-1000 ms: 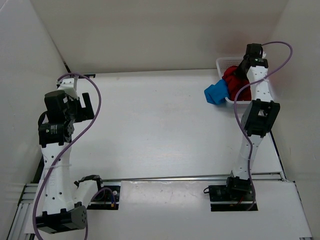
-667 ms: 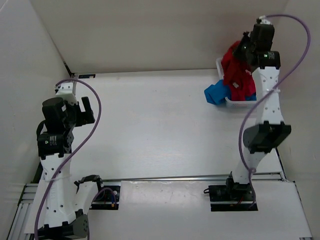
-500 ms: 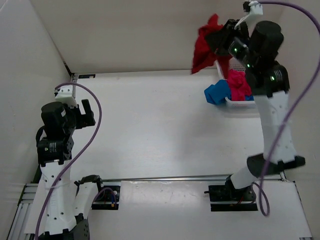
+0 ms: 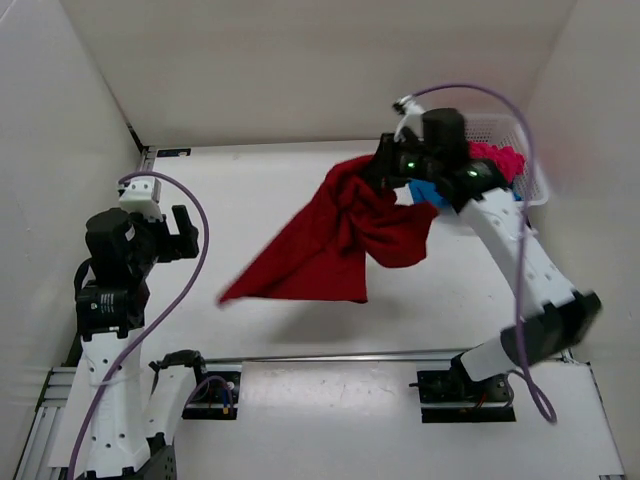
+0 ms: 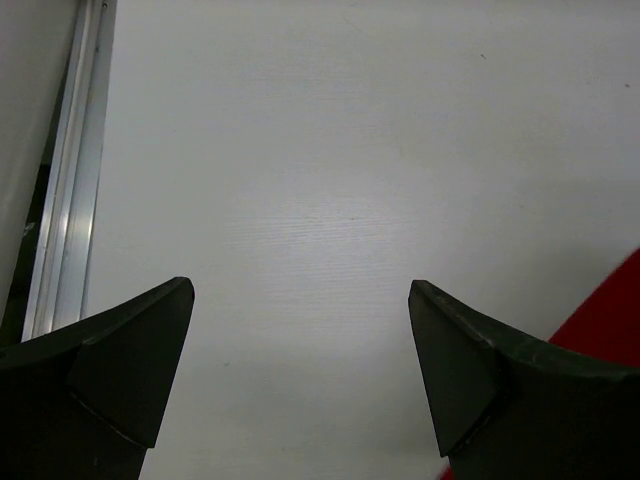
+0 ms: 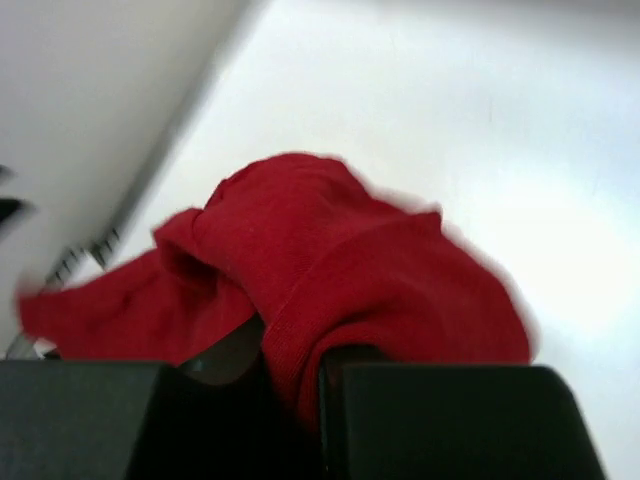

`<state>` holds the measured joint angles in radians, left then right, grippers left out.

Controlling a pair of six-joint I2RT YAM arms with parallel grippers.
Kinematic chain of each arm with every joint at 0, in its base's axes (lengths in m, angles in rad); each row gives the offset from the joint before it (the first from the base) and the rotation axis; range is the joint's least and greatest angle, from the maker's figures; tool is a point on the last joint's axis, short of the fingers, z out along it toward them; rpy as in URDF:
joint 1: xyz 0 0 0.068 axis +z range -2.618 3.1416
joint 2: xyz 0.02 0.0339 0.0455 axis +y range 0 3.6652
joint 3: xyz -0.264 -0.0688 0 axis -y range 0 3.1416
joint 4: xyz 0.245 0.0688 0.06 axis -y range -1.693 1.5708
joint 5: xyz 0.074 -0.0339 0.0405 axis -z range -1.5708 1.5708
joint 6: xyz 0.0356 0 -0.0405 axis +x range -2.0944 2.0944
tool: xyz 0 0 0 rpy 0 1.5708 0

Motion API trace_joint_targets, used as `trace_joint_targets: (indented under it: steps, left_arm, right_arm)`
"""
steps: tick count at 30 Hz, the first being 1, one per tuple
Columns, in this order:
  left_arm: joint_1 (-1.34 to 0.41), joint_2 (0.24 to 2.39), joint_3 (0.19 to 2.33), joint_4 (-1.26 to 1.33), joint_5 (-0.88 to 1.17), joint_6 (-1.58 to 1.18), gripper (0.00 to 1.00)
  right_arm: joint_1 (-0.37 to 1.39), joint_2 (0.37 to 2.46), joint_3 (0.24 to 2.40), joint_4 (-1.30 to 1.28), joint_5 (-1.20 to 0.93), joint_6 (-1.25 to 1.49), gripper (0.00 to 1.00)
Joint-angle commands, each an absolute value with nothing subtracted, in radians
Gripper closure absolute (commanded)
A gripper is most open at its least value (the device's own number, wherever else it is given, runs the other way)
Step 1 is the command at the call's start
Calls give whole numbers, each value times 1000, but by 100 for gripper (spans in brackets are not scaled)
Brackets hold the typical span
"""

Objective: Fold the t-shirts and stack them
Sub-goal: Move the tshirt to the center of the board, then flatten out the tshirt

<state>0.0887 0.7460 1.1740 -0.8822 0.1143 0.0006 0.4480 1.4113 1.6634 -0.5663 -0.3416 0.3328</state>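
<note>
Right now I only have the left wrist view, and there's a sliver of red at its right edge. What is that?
Observer: It is the dark red t-shirt, hanging from the right pincer over the middle of the table.
Operator: Is it really gripped?
Observer: Yes. The right wrist view shows fabric bunched between its fingers, and the pincer is shut on it.
Operator: And the other shirts?
Observer: The pink t-shirt lies in the white basket. The blue t-shirt shows at the basket's left side, partly hidden.
</note>
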Motion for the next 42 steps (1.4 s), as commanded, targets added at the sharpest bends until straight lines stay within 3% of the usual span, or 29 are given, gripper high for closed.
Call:
trace_joint_targets:
  steps: [1,2,4,7,11,14,18,23,28,34,36,37,39,40,41,42]
  left_arm:
    - [81,750,1135,-890,178,0,0]
    - [81,750,1135,-920,213,0,0]
    - [72,797,1123,-959,268,0,0]
    - [72,902,1140,-1054,301,0,0]
    - [45,1043,1201,-1144,311,0,0]
    - [-63,1068,1223,-1131,311,0,0]
    - [-351,1132,1212,-1063,286,0,0]
    - [-766,1395,1212,-973,125,0,0]
    - [-920,1633,1305,-873,115,0,0]
    - [-995,1744,1227,-752,161,0,0]
    - [-1034,1753,1191,-732,137,0,6]
    - [-1034,1767,1157,-721,137,0,19]
    - [-1034,1767,1128,-706,127,0,33]
    - [-1034,1767,1106,-697,127,0,47]
    - [-1034,1767,1097,-696,127,0,58]
    - [-1034,1758,1097,-696,114,0,73]
  right_arm:
    - [445,1547,1629,-694,-418,334,81]
    - [445,1595,1641,-724,-442,319,55]
    - [445,1751,1712,-852,-459,296,17]
    - [445,1853,1767,-955,-241,308,11]
    - [420,1764,1596,-886,-94,359,5]
    - [379,1662,1429,-807,-83,408,5]
    - [347,1585,1272,-743,-83,442,6]
    - [299,1575,1180,-697,-67,491,8]
    - [236,1635,1158,-605,-188,535,10]
    - [224,1761,1189,-534,-304,545,11]
    - [224,1805,1198,-534,-292,566,12]
    - [224,1818,1207,-534,-282,566,14]
    - [224,1836,1207,-534,-273,577,17]
    - [224,1848,1216,-534,-253,577,21]
    - [215,1848,1216,-534,-236,577,27]
    - [215,1848,1216,-534,-218,586,46]
